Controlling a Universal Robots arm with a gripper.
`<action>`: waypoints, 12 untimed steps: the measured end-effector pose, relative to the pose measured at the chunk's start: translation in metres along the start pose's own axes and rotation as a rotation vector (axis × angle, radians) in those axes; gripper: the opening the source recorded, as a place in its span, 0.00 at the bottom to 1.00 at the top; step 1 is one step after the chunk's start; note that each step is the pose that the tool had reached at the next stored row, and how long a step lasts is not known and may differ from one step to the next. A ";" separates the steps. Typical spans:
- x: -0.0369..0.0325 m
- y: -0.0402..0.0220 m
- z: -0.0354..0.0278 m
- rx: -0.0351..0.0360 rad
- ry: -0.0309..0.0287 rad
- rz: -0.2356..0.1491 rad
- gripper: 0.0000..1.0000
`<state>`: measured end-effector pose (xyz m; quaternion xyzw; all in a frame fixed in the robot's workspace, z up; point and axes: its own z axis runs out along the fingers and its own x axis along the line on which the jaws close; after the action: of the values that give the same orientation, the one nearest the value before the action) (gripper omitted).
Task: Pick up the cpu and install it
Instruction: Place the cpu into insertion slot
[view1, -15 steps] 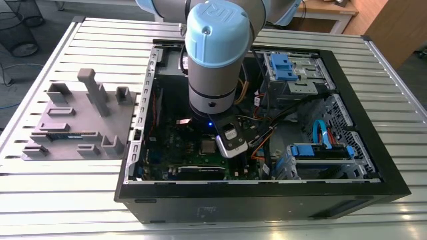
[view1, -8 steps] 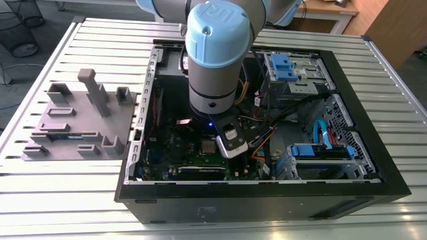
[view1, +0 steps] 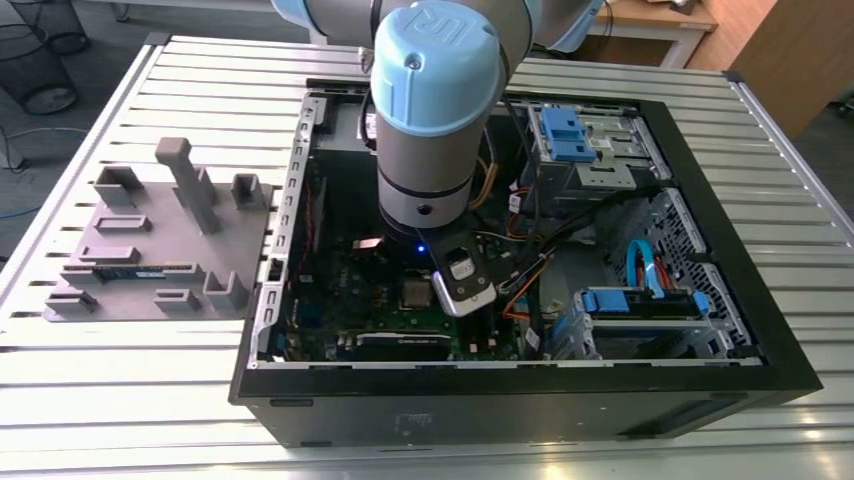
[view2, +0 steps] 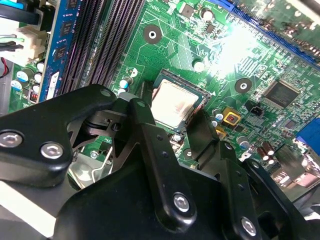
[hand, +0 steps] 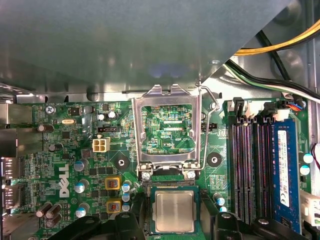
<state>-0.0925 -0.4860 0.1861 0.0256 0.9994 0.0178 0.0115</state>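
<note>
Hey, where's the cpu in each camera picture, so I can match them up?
Exterior view: cpu, small grey square on the motherboard beneath the arm.
Second wrist view: cpu in its socket, between the gripper fingers.
First wrist view: cpu beside the open socket frame.
Shared landmark, both wrist views: black memory slots.

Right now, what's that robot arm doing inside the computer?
The robot arm's hand is down inside the open computer case, over the green board. The cpu lies flat in its socket, with the hand's fingers standing open on either side of it. The metal socket frame beside it is flipped up.
</note>
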 end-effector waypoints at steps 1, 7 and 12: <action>0.0000 0.0000 0.0000 0.0000 0.0000 0.000 0.55; -0.0002 0.0001 0.0002 -0.0004 -0.0007 0.000 0.55; 0.0000 0.0000 0.0001 0.0000 0.0000 0.000 0.60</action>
<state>-0.0925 -0.4860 0.1859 0.0256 0.9994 0.0178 0.0115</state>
